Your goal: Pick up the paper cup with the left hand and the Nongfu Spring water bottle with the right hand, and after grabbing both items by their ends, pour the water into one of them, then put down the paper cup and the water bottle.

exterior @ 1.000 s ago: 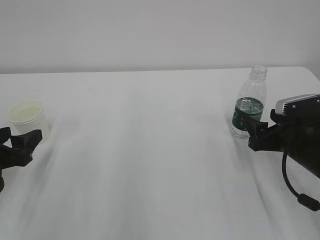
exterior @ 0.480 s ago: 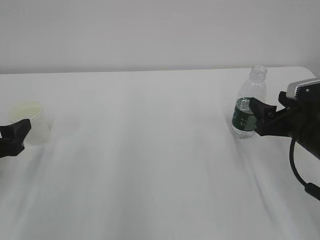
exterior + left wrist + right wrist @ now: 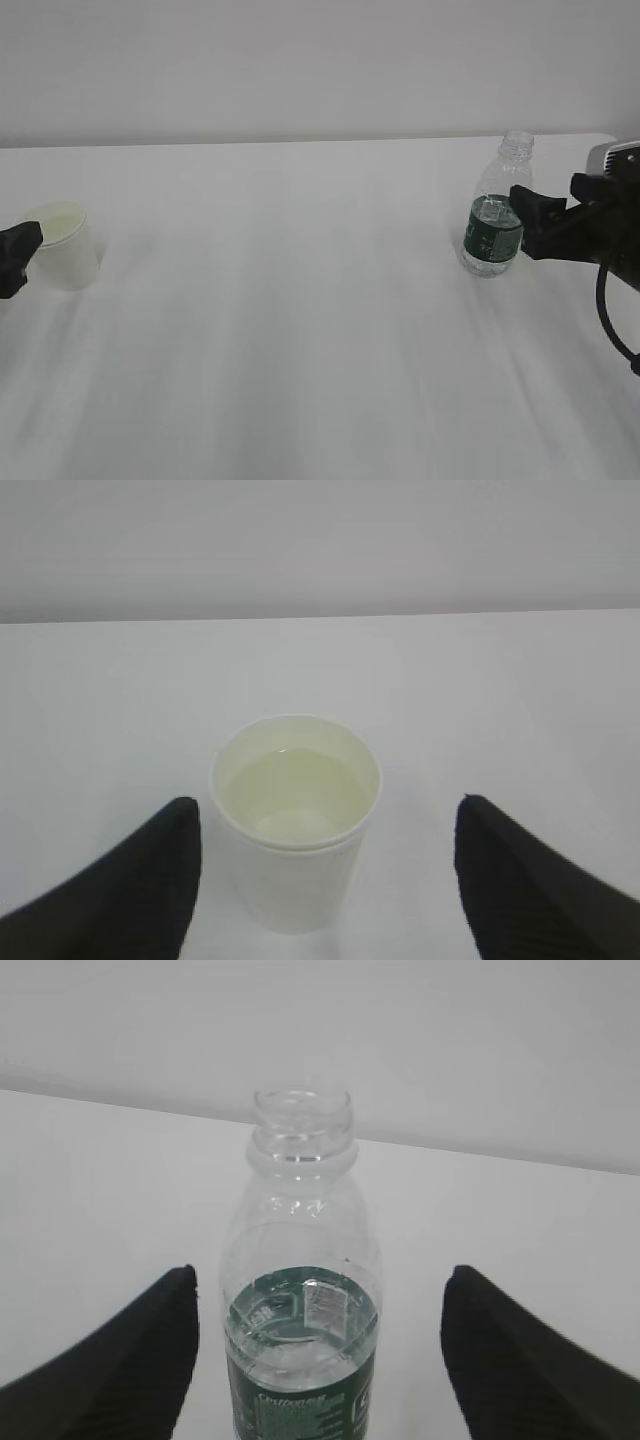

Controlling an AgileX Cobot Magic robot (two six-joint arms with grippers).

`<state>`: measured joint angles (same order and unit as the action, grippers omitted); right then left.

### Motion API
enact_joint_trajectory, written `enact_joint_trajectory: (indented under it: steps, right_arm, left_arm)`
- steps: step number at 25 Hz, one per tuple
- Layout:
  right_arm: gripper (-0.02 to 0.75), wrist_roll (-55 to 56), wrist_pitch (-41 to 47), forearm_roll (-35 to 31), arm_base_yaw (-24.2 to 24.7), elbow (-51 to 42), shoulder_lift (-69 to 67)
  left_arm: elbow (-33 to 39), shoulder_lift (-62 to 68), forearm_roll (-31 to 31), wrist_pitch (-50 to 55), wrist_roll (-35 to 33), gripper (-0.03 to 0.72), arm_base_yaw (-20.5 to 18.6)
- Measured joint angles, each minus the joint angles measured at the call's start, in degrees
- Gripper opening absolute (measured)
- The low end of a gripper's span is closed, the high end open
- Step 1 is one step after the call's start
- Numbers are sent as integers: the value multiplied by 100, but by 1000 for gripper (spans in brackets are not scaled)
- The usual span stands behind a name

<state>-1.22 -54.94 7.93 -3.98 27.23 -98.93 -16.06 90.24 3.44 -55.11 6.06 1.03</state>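
The paper cup [image 3: 64,244] stands upright at the table's far left, white with a pale cream inside. In the left wrist view the paper cup [image 3: 295,820] sits between the black fingers [image 3: 140,885] of my left gripper [image 3: 327,805], which is open and clear of its wall on both sides. The Nongfu Spring water bottle [image 3: 497,215] stands uncapped at the right, with water [image 3: 300,1345] up to its green label. My right gripper [image 3: 320,1272] is open with the bottle [image 3: 300,1260] ahead of its jaws, untouched. In the exterior view the right gripper [image 3: 535,226] is just right of the bottle.
The white table [image 3: 300,320] stretches wide between cup and bottle. Its far edge [image 3: 300,142] meets a plain pale wall. A black cable [image 3: 612,320] hangs from the right arm at the frame's right edge. Only a tip of the left gripper [image 3: 18,258] shows at the left edge.
In the exterior view the left gripper has slid left, almost out of the frame. The right gripper has moved right and up, level with the bottle's label. Cup and bottle still stand.
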Motion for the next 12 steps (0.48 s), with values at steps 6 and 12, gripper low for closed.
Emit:
enact_joint_trajectory:
  steps: [6, 12]
  right_arm:
    - [574, 122, 566, 0, 0, 0, 473]
    - [574, 201, 1080, 69, 0, -36, 839]
  left_arm:
    - [14, -697, -113, 898, 0, 568, 0]
    - [27, -1312, -278, 1608, 15, 568, 0]
